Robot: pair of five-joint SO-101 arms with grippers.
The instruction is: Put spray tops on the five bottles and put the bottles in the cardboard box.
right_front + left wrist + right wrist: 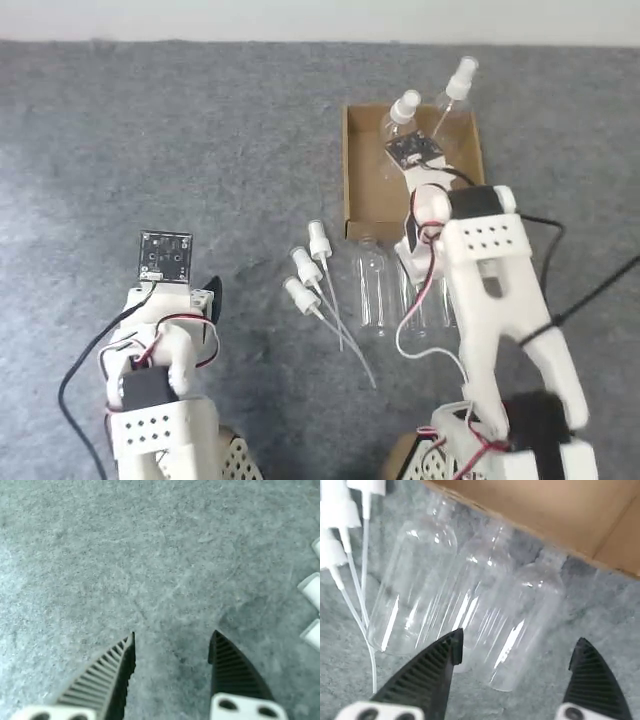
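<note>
My right gripper (519, 637) hangs wide over 3 capless bottles (475, 580) beside the cardboard box (545, 510); my left gripper (173, 634), part open, hovers over the worktop (125, 555).

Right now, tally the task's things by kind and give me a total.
Bottles with spray tops, inside the box: 2
Bare bottles, lying outside the box: 3
Loose spray tops: 3
Cardboard box: 1
Total: 9
</note>
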